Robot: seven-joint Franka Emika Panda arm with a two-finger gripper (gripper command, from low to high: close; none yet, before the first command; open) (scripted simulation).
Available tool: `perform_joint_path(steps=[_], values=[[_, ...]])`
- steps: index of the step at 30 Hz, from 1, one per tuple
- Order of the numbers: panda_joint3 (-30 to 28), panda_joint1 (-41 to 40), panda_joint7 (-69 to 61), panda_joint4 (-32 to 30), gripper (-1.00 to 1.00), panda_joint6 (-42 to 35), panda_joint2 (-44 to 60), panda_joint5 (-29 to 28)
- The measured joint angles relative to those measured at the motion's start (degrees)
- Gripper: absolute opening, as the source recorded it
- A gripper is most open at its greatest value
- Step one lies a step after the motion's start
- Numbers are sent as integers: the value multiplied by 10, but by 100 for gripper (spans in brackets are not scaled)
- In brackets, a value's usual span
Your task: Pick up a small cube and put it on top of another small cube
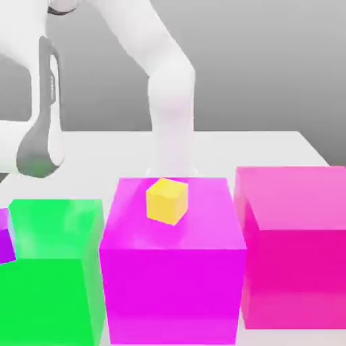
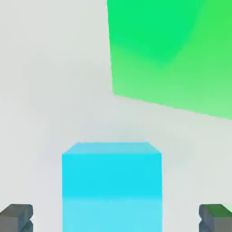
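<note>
Now, going across the exterior view, green block [image 1: 54,270] just beside the magenta block [image 1: 172,270] on its left, small yellow cube [image 1: 167,201] resting on top of the magenta block, pink block [image 1: 294,243] just right of it, gripper [image 2: 116,216] spread wide above a cyan cube [image 2: 112,186] near the green block [image 2: 176,54], holding nothing.

**Bright blocks on a pale surface**

The tabletop [image 1: 270,145] is plain white. On it stand a green block [image 1: 54,270], a magenta block [image 1: 172,284] and a pink block [image 1: 297,250], all unpatterned. A small yellow cube [image 1: 167,201] shows against the magenta. At the exterior view's left edge is a sliver of purple [image 1: 5,240]. The hand view has a cyan cube [image 2: 112,186] and dark grey fingertips [image 2: 17,216]. The arm [image 1: 172,94] is white.
</note>
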Motion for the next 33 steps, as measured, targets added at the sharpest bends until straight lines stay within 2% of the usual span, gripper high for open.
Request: perform_joint_path(steps=[6,8,12,21,26,30,33], values=[[-6,5,5,2,-100,1,-5,-7],[17,-14,-10,-5,-100,-9,13,15],[105,-83,-62,-24,-100,-48,76,93],[348,-279,-187,49,-100,-176,217,279],[507,-384,-198,98,-100,-260,225,302],[557,-379,-198,135,-100,-318,220,313],[543,-324,-207,160,-100,-348,229,336]])
